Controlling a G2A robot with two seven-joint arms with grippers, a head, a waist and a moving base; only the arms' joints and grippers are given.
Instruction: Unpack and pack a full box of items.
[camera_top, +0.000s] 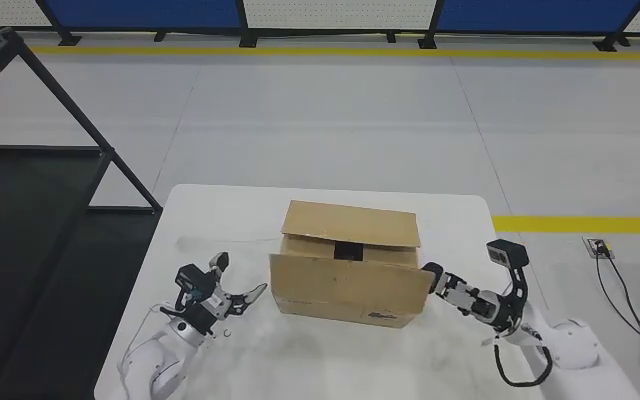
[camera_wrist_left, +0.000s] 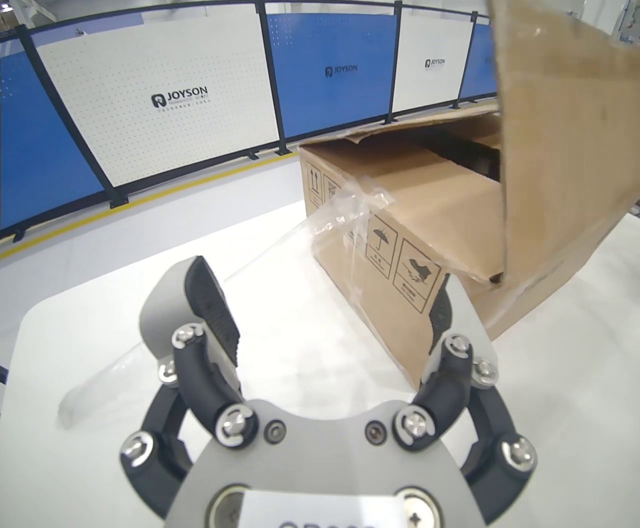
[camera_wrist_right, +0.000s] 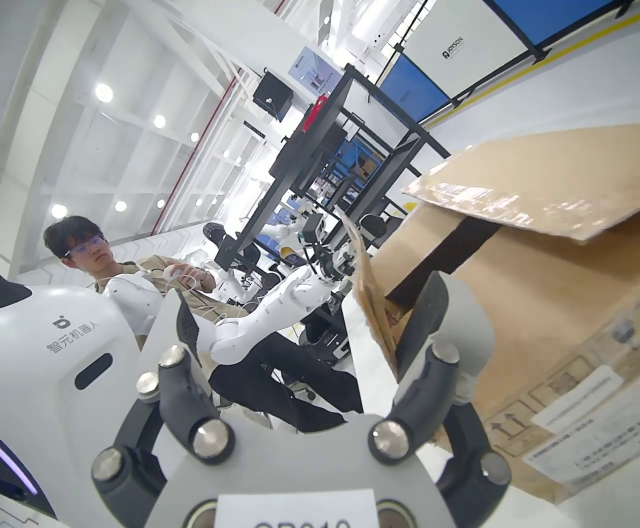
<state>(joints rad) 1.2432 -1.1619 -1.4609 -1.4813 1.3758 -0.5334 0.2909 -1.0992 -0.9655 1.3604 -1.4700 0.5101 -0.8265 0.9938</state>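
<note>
- Read the clock on the top view, with the box at its centre and 12 o'clock pointing away from the robot.
- The left gripper (camera_top: 242, 276) sits low over the table (camera_top: 200, 215) at about 8 o'clock, just beside the box's end. Its jaws are spread wide and hold nothing.
- The right gripper (camera_top: 432, 277) sits at about 4 o'clock, right at the corner of the near flap (camera_top: 345, 285). Its jaws are spread too. The right wrist view shows the flap's ragged edge between them, close to one finger and not pinched.
- The box (camera_wrist_left: 360, 280) stands upright in the middle of the table. Torn clear tape (camera_wrist_left: 345, 210) hangs off its end, and a loose clear strip (camera_wrist_left: 100, 380) lies on the table near the left gripper.
- The near flap is lifted and the far flap (camera_top: 350, 222) lies nearly flat, with a narrow dark gap (camera_top: 348, 251) between them.
- Something dark sits inside that gap. You cannot tell from here what it is, or how full the box is.
- I judge the task is at an early stage. The seal is broken and the flaps are partly raised, but unpacking proper has not begun.
- You have yet to open the flaps fully, lift out every item and then pack them all back.
</note>
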